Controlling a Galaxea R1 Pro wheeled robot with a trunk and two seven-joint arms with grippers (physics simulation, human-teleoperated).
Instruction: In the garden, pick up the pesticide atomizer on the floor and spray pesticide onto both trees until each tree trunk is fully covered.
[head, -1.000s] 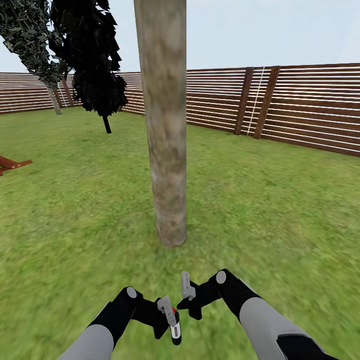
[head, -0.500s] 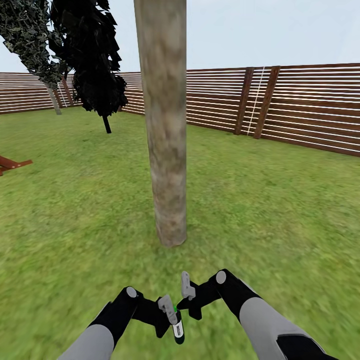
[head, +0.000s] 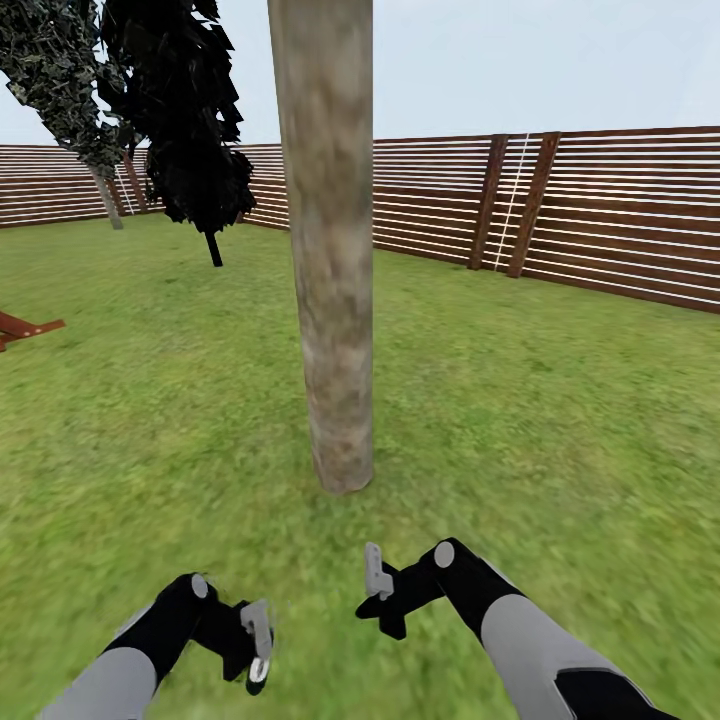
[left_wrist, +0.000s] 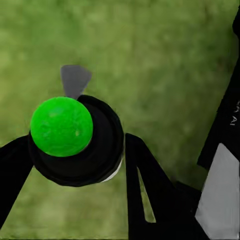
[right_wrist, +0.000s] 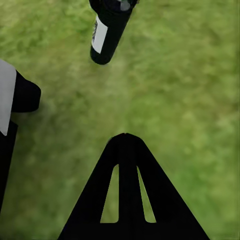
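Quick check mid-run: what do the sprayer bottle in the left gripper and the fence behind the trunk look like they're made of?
The pesticide atomizer in the left gripper looks like glossy black plastic with a bright green matte cap and a white paper-like label; glass can't be ruled out. The fence looks like brown stained wood: horizontal slats with gaps between them, braced by darker slanted posts.

Mottled rough-looking bark on the tree trunk (head: 330, 250), slatted brown wood fence (head: 600, 210), glossy black atomizer (right_wrist: 107, 32).
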